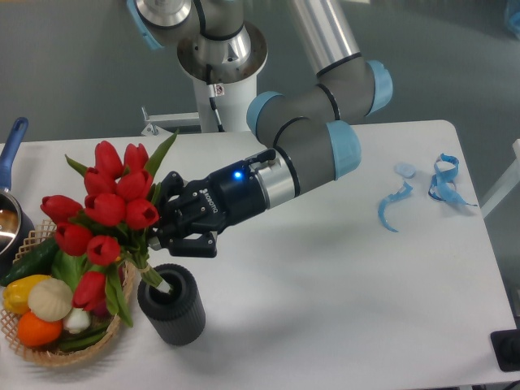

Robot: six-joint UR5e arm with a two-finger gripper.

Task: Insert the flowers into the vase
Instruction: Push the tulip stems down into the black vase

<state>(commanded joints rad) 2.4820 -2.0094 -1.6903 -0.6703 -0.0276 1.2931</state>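
Fingers [162, 231] closed on flowers [110, 203] at stems, heads leaning toward ten o'clock so stem ends hang over vase [172, 305] mouth. Vase on worktop [341, 284], beside basket [49, 353] at nine o'clock.

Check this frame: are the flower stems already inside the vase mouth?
Not yet, the stems of the flowers are still just over the round mouth of the vase, with the pincer at the bunch just above.

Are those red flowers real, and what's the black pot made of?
The flowers look fake: smooth, even red heads like fabric or plastic, though that's a guess. The vase looks like matte dark plastic or rubber, with ribbed sides and no shine.
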